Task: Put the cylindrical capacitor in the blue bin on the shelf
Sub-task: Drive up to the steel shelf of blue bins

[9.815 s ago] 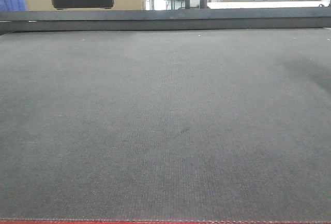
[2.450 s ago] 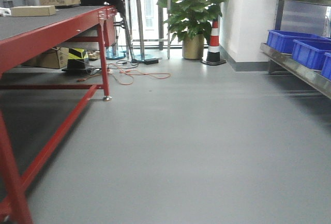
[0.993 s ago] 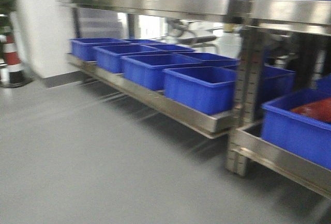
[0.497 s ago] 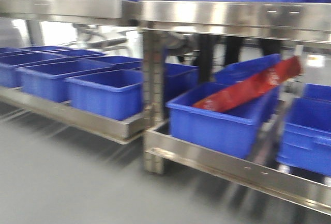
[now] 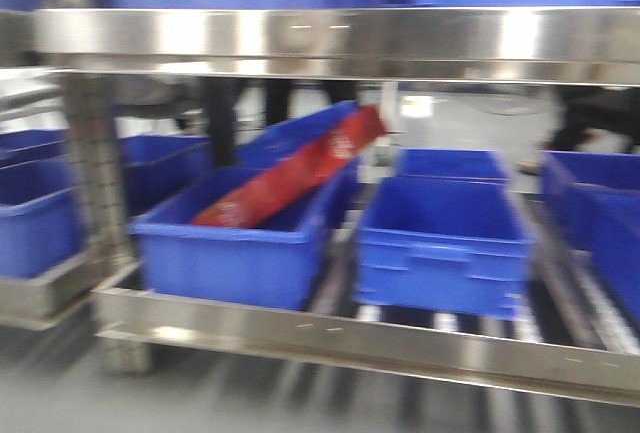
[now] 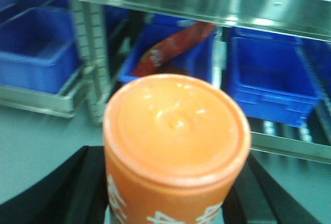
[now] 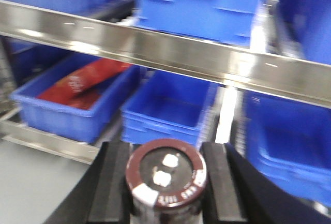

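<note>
The cylindrical capacitor (image 7: 164, 173) is a stubby dark cylinder with a brown rim and two pale terminals on its end. It stands upright with my right gripper (image 7: 166, 154) shut on it, one black finger (image 7: 115, 182) on each side. Ahead is the steel shelf (image 7: 155, 48), with an empty blue bin (image 7: 165, 107) on its lower tier straight beyond the capacitor. My left gripper (image 6: 173, 182) is shut on an orange cylindrical container (image 6: 176, 125) that hides most of its jaws. Neither gripper shows in the front view, which is blurred.
On the lower tier, a blue bin (image 5: 230, 253) holds a red packet (image 5: 290, 168), beside an empty blue bin (image 5: 440, 243). More blue bins sit left and right and on the tier above. A steel upright (image 5: 95, 183) stands at the left. Grey floor lies below.
The front view has swung from the dark table, across the floor, to the shelf. In the last second the bin with the red packet slid from right to left of centre.
</note>
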Motion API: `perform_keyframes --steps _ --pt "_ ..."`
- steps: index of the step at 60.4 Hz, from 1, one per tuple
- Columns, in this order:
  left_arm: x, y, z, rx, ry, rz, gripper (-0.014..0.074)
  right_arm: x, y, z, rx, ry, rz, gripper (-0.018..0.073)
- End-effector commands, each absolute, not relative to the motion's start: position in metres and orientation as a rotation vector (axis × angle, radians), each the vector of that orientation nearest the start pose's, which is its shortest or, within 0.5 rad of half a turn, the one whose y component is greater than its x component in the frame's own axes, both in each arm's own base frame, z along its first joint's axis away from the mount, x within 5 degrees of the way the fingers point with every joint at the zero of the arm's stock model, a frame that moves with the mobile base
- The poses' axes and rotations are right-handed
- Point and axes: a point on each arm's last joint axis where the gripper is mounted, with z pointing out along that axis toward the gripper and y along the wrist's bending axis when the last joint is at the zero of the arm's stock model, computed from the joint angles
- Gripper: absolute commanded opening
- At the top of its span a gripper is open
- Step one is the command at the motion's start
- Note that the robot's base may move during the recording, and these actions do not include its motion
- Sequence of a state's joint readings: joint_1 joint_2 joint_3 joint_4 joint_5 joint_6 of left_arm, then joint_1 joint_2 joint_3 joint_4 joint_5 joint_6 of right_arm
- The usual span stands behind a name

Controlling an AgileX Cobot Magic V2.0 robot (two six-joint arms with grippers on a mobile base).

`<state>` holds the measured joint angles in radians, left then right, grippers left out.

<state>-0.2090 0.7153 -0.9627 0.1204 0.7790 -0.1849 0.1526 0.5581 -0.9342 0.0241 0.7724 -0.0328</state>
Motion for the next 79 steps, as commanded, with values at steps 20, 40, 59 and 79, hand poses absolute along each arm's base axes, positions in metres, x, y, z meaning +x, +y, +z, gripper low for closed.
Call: perform_keyframes --steps 20,40,59,79 --pt "0.1224 -0.0194 0.4036 0.067 1.99 -0.122 -0.0111 0.0792 0.0133 0.415 -0.17 1.833 0.102 -0.0151" --pt "0.1224 -0.0194 0.4036 0.067 1.99 -0.122 -0.0111 0.0792 0.0133 0.415 -0.17 1.833 0.102 -0.0151" --pt "0.1224 -0.0194 0.4036 0.067 1.99 -0.122 -0.0111 0.0792 0.0133 0.415 -0.17 1.833 0.102 -0.0151" --pt "0.1229 -0.0195 0.4033 0.067 1.992 -0.121 -0.0111 0.0792 0.0133 0.415 -0.17 1.833 0.102 -0.0151"
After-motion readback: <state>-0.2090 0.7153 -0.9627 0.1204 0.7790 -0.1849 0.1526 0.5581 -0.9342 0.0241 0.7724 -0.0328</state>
